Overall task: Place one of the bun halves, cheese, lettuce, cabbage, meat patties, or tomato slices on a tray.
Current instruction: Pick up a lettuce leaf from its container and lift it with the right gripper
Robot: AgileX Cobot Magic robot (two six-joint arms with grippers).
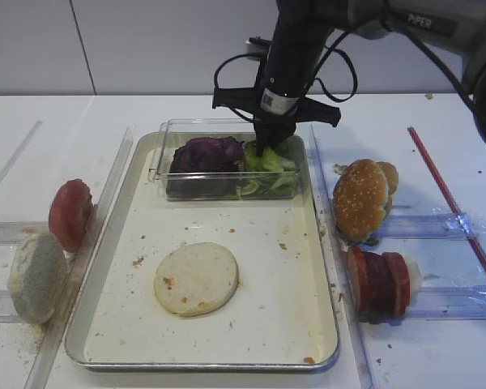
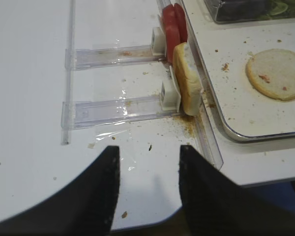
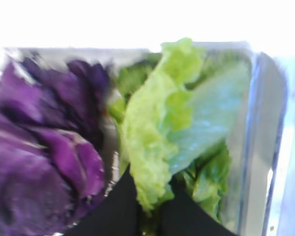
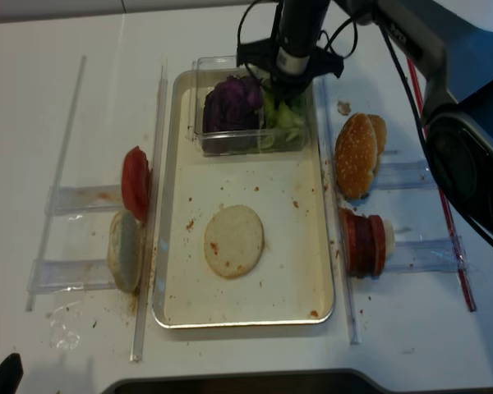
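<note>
My right gripper reaches down into the clear plastic box at the far end of the silver tray. Its black fingers are shut on the lower edge of a light green lettuce leaf, which stands up between them. Purple cabbage fills the box's left half. One pale flat bun half lies on the tray floor. My left gripper hangs open and empty over the bare table, left of the tray's near corner.
Sesame bun halves and a stack of red slices stand in clear racks right of the tray. A tomato slice and a pale bun half lean in racks on the left. A red rod lies far right.
</note>
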